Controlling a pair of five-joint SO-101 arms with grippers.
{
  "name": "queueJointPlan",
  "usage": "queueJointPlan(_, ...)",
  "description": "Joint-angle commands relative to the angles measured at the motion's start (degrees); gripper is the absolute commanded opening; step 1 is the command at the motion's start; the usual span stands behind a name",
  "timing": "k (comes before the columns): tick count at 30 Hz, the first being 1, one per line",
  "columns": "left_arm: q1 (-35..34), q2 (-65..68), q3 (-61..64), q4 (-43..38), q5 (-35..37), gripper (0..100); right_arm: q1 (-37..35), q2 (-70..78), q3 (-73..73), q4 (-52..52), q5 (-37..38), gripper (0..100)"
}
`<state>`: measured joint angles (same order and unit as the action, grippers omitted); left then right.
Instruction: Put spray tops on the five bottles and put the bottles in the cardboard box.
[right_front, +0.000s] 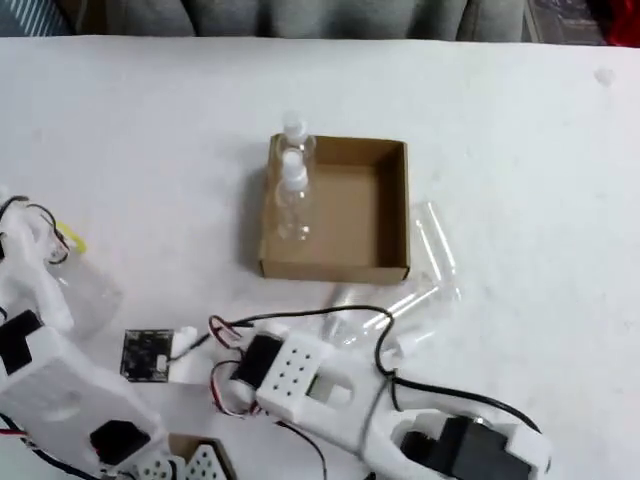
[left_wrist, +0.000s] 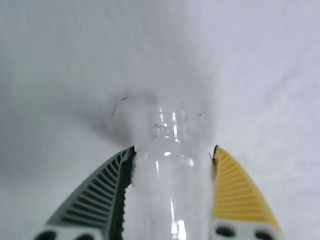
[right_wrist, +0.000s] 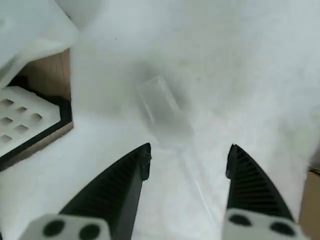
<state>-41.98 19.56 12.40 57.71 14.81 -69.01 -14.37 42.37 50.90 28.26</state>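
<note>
So, the left arm (right_front: 45, 385) is seen stretched along the table's (right_front: 520, 120) left edge, wrist pointed toward the far side. The left gripper (left_wrist: 173, 150) is clamped on an open-necked bottle (left_wrist: 170, 172): the grey finger (left_wrist: 97, 200) and the yellow finger (left_wrist: 235, 192) are pressed against opposite sides of its clear body, just below the shoulder. The neck is bare, with the threads showing.

The right arm (right_front: 330, 395) is laid low along the near edge, coming in from the near right corner. The right gripper (right_wrist: 189, 155) is held spread wide, with both black fingers (right_wrist: 125, 180) hung above the table. Nothing is gripped or touched by them. A spray top (right_wrist: 162, 107) is seen flat on the table just beyond the fingertips.

The cardboard box (right_front: 335, 268) is parked mid-table. One capped bottle (right_front: 294, 200) is stood inside by the left wall. A second capped bottle (right_front: 296, 135) is stood at the box's far left corner, though inside or just behind can't be told. Loose clear bottles (right_front: 436, 238) are scattered by the box's near right corner.
</note>
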Motion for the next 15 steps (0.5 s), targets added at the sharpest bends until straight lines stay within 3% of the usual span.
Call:
queueJointPlan(1,-0.8,2.9,-4.1,1.7,0.6,2,-2.2,3.1,-0.4,-4.1,0.5,21.3)
queueJointPlan(15,-1.0,2.9,-4.1,1.6,0.6,2,-4.1,8.7,-0.6,-9.5,0.6,20.9)
